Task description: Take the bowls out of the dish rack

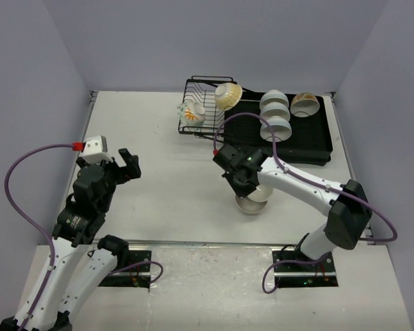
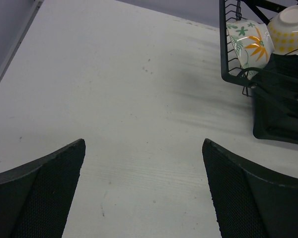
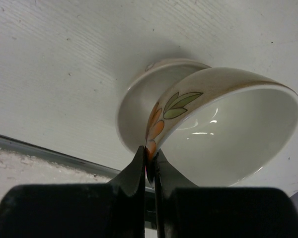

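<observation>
The black wire dish rack (image 1: 205, 88) joins a flat black drainer tray (image 1: 310, 138) at the far side. A flower-patterned bowl (image 1: 191, 114) and a cream-yellow bowl (image 1: 228, 95) lean in the rack. White bowls (image 1: 274, 105) and a tan bowl (image 1: 304, 103) sit on the tray. My right gripper (image 3: 150, 153) is shut on the rim of an orange-flowered bowl (image 3: 228, 134), held tilted just over a white bowl (image 3: 139, 104) on the table. My left gripper (image 2: 143, 144) is open and empty above bare table, left of the rack (image 2: 228, 74).
The table's near edge (image 3: 49, 151) runs just in front of the two bowls by my right gripper. Purple walls enclose the table on the left, far and right sides. The rack's corner with the flower bowl (image 2: 248, 42) lies ahead and right of my left gripper.
</observation>
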